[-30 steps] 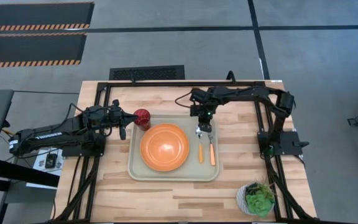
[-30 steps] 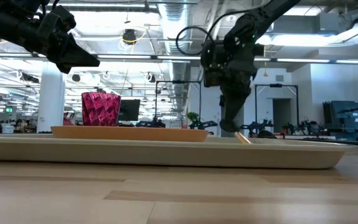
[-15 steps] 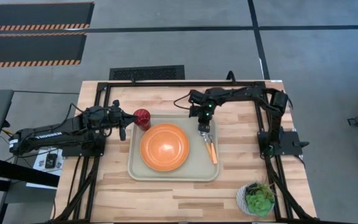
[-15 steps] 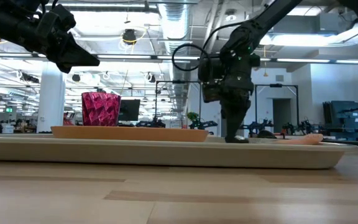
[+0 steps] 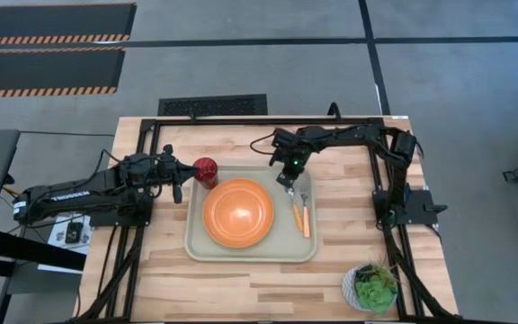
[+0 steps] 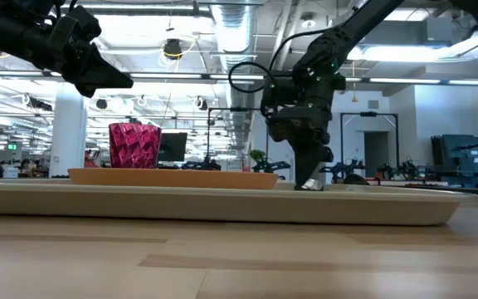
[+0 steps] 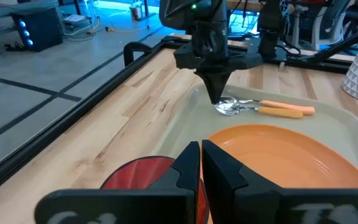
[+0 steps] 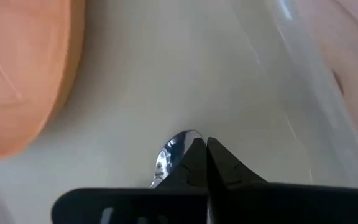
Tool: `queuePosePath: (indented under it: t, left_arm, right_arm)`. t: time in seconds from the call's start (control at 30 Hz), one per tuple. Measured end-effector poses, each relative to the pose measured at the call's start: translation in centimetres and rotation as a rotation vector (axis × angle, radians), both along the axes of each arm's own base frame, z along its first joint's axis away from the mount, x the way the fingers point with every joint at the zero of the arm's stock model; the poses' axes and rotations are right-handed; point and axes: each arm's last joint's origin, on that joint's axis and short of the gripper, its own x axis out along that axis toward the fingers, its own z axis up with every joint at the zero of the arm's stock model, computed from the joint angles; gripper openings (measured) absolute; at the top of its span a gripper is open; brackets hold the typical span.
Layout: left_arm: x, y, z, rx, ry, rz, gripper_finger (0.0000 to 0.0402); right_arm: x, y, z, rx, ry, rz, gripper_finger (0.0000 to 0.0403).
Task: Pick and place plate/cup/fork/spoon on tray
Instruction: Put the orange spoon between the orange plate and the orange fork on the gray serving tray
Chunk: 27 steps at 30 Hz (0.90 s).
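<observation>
The orange plate (image 5: 237, 213) lies in the pale tray (image 5: 250, 255). The spoon (image 5: 293, 214) and the fork (image 5: 306, 219) lie side by side on the tray floor to the plate's right, silver heads toward the far edge. My right gripper (image 5: 288, 185) is shut and points down at the spoon's bowl (image 8: 174, 149). It also shows in the left wrist view (image 7: 216, 99). The dark red cup (image 5: 205, 170) stands upright at the tray's far left corner. My left gripper (image 5: 179, 189) is shut, hanging above the table just left of the cup (image 7: 138, 177). My right gripper comes from above with its shut fingertips (image 8: 199, 152) at the rim of the spoon's bowl (image 8: 166, 155). The spoon lies flat on the tray. I cannot tell whether the tips touch it.
A white pot with a green plant (image 5: 372, 286) stands at the table's near right corner. Black frame rails (image 5: 383, 193) run along both sides of the table. Bare wood lies near and far of the tray.
My right gripper, shut throughout, has dipped to the tray floor among the utensils, then risen slightly and gone toward the plate and the far edge. The spoon has turned a little: its bowl end has gone toward the plate, its handle end nearer the fork's.
</observation>
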Motion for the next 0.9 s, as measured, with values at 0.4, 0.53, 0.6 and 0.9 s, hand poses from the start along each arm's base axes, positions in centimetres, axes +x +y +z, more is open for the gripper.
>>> queuePosePath:
  t: [0.4,0.53,0.6,0.9]
  left_arm:
    - [0.0,0.0,-0.2,-0.005,0.018,-0.001,0.0006]
    - [-0.1,0.0,-0.2,-0.007,0.022,-0.001,0.0006]
    - [-0.1,0.0,-0.2,-0.006,0.021,-0.001,0.0006]
    - [-0.1,0.0,-0.2,-0.004,0.022,-0.001,0.0006]
  right_arm:
    - [0.6,1.6,-0.7,0.010,0.008,-0.143,0.0002]
    - [-0.3,2.0,-1.1,-0.009,0.004,-0.207,0.0001]
    - [-0.7,2.3,-1.2,-0.021,-0.006,-0.224,0.0001]
    - [-1.2,3.6,0.0,-0.165,-0.013,-0.223,0.0002]
